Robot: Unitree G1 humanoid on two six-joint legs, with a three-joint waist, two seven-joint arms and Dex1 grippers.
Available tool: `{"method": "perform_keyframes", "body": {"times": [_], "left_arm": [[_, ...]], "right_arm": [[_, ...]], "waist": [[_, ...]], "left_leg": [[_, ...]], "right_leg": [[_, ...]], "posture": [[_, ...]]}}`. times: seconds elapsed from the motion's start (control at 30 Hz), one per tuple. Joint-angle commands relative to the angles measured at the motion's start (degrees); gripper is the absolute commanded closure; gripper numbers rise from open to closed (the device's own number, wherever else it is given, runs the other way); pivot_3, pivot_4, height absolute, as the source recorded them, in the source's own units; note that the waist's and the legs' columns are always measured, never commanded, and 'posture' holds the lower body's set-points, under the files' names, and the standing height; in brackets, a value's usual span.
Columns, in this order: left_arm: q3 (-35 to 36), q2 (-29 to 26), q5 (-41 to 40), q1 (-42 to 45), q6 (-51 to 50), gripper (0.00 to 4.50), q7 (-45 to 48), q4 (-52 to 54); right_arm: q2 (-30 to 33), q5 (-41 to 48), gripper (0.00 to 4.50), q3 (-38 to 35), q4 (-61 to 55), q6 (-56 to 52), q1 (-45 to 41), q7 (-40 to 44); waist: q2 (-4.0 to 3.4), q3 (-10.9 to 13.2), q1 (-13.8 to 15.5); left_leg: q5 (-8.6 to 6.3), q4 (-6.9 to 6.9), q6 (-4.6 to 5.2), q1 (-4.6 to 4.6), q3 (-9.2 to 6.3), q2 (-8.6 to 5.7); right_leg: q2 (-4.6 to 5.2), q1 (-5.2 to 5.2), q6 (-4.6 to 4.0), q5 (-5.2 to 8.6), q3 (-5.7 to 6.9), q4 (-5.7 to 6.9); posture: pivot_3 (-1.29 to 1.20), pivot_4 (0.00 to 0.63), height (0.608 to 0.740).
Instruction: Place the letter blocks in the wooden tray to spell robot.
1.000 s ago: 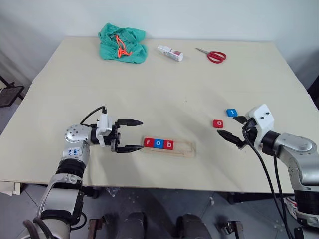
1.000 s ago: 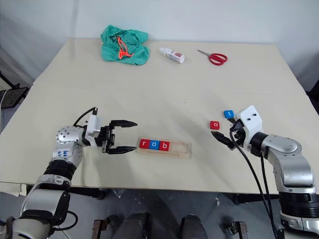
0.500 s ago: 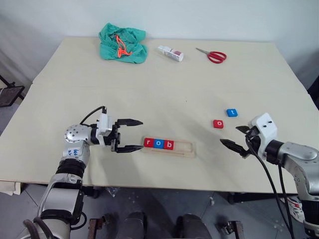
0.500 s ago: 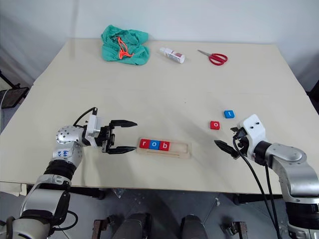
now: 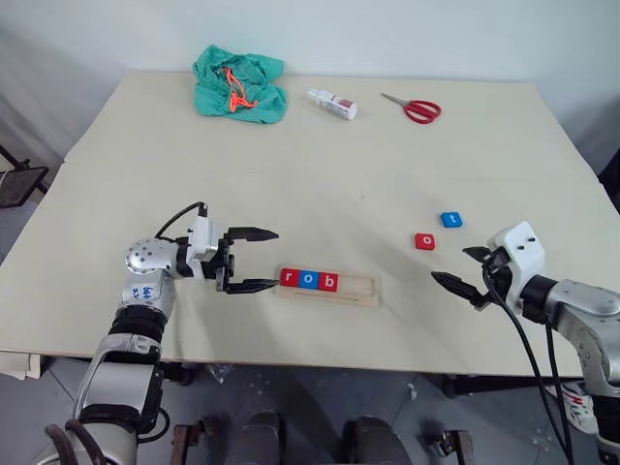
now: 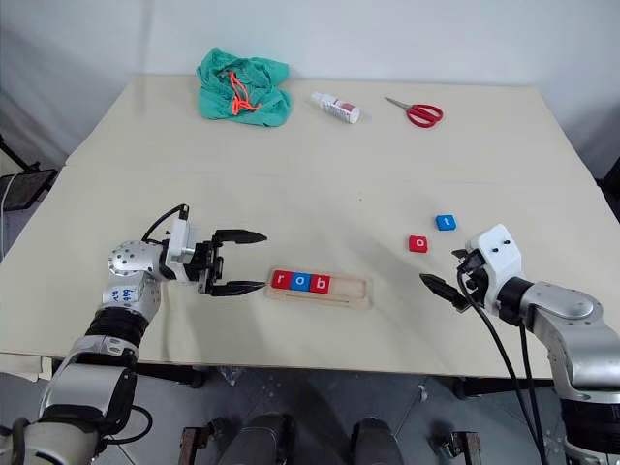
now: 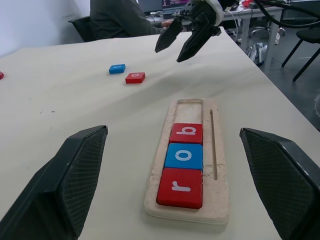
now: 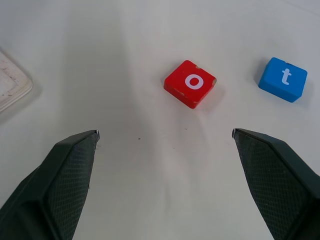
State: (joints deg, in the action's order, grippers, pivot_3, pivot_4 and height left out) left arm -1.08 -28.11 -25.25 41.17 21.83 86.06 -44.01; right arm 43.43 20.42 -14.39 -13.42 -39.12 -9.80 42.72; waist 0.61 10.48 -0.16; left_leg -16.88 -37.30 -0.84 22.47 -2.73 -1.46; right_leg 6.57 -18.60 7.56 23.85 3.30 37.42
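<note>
Five letter blocks are lying on the table [image 5: 320, 184]. Three of them, a red r [image 5: 289, 278], a blue o [image 5: 308, 280] and a red b [image 5: 328, 282], are sitting side by side in the wooden tray [image 5: 360, 291], filling its left part. The other two, a red o [image 5: 424, 240] and a blue t [image 5: 450, 220], are resting apart on the bare tabletop. The left gripper [image 5: 254, 260] is hovering wide open just beside the tray's left end. The right gripper [image 5: 465, 271] is also spread wide, empty, near the red o and the blue t.
</note>
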Motion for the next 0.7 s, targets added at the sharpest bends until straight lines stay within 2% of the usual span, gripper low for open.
{"method": "perform_keyframes", "body": {"times": [0.03,0.17,0.33,0.47,0.7], "left_arm": [[0.12,-0.39,0.11,0.96,0.7,0.0,6.44,-0.36],[0.27,-0.37,0.17,1.06,0.91,0.0,6.44,-0.61],[0.63,-0.31,0.12,0.9,1.12,0.0,6.42,-0.63],[0.61,-0.33,-0.09,0.0,0.79,0.0,6.33,0.6],[0.53,-0.58,-0.15,-0.23,0.38,0.0,6.38,1.14]], "right_arm": [[1.01,0.97,0.03,-1.97,-1.77,0.02,-0.1,-0.4],[-1.82,1.89,0.03,-1.51,-2.97,-2.92,-2.44,-4.59],[-13.41,1.63,0.03,-0.83,-3.78,-7.41,-7.89,-17.73],[-20.98,-2.16,0.03,2.28,-1.41,-5.3,-9.61,-25.77],[-24.95,-7.39,0.03,4.16,7.46,1.95,-12.41,-31.68]], "waist": [[0.0,0.0,0.0],[0.0,0.0,0.02],[0.0,0.0,-0.42],[0.0,-0.01,-0.26],[0.0,-0.01,-0.28]], "left_leg": [[0.0,0.0,0.0,0.0,0.0,0.0],[0.0,0.0,0.0,0.0,0.0,0.0],[0.01,0.01,-0.01,-0.05,-0.05,0.08],[0.01,0.05,-0.01,-0.05,-0.2,-0.01],[0.01,0.05,-0.01,-0.05,-0.26,-0.11]], "right_leg": [[0.0,0.0,0.0,0.0,0.0,0.0],[0.0,0.0,0.0,0.0,0.0,0.0],[-0.02,-0.03,0.0,0.0,-0.01,0.05],[0.01,-0.06,0.0,0.0,-0.05,0.11],[0.04,-0.11,0.0,0.0,-0.15,0.22]], "posture": [[0.0,0.15,0.74],[0.0,0.15,0.74],[0.0,0.15,0.74],[0.0,0.15,0.74],[0.0,0.15,0.74]]}}
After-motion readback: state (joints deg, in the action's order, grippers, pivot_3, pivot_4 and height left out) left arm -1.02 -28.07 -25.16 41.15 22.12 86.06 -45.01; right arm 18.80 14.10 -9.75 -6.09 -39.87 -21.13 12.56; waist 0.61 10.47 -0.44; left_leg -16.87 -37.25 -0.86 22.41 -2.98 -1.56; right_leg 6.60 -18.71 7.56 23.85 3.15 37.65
